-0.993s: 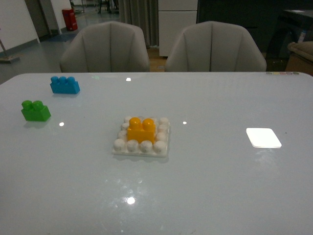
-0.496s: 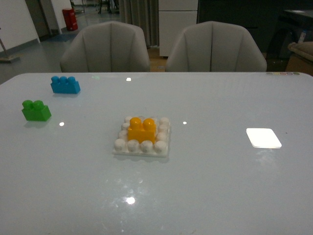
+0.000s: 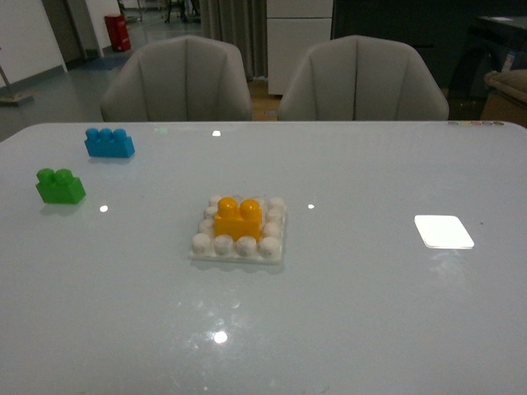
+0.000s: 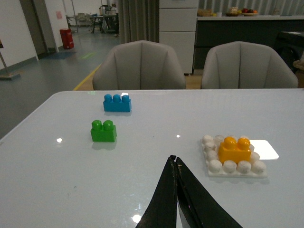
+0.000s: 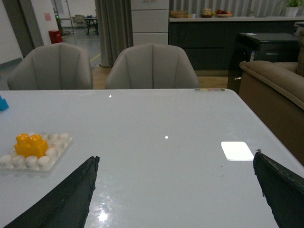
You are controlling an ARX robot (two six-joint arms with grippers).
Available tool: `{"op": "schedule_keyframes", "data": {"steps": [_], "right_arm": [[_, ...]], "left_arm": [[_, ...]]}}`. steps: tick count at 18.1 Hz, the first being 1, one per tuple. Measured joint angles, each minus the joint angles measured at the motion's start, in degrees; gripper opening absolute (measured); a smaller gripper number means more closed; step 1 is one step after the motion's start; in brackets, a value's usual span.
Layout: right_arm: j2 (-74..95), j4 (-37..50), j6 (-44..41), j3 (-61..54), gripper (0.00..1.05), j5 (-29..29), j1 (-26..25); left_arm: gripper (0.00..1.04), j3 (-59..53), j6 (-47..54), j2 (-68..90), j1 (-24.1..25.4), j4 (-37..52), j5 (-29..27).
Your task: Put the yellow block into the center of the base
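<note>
Front view: yellow block [image 3: 239, 219] seated on base [image 3: 239, 248], in the middle of the stud grid, white studs ringing it on all sides. Two studs up, standing upright. Base flat on table [image 3: 346, 313], near the middle. Green brick [image 3: 60, 186] well off to the left, blue brick [image 3: 109, 142] beyond it, nearer the far edge; both apart from each other and from the base. White patch [image 3: 444, 231] on the right, well clear of the base. Two chairs [image 3: 177, 81] behind the far edge. No arm visible in this view.

Left wrist view: left gripper [image 4: 175, 164] hanging over bare table, fingers pressed together to a single dark point, nothing between them. Block [image 4: 234, 149] on base [image 4: 236, 170] off to one side, apart from the tips. Green brick [image 4: 104, 131] and blue brick [image 4: 117, 102] farther out toward the chairs.

Right wrist view: right gripper [image 5: 175, 161] spread wide, one dark finger [image 5: 71, 194] at each lower corner of the picture, only table between them, nothing held. Block [image 5: 31, 145] on base [image 5: 52, 154] just beyond one finger, not touching it. White patch [image 5: 237, 150] near the other finger. Sliver of blue brick [image 5: 2, 103] at the picture's edge.
</note>
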Motion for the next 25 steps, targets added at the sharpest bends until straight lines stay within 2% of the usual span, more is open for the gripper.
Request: {"op": "schedule_keyframes", "data": {"steps": [11,13,16,24,25], "right_arm": [[0.0,0.0,0.0,0.0,0.98,0.0,0.0],[0.0,0.0,0.0,0.0,0.98,0.0,0.0],[0.0,0.0,0.0,0.0,0.98,0.0,0.0],[0.0,0.0,0.0,0.0,0.98,0.0,0.0],[0.0,0.0,0.0,0.0,0.98,0.0,0.0]], "left_arm": [[0.02,0.0,0.0,-8.0,0.0,-7.9,0.0],[0.02,0.0,0.0,-16.9,0.0,-18.7,0.0],[0.02,0.0,0.0,-17.6,0.0,-18.4,0.0],[0.93,0.0,0.0,-17.6,0.0,-18.1,0.0],[1.0,0.0,0.0,-17.6,0.0,-18.1,0.0]]}}
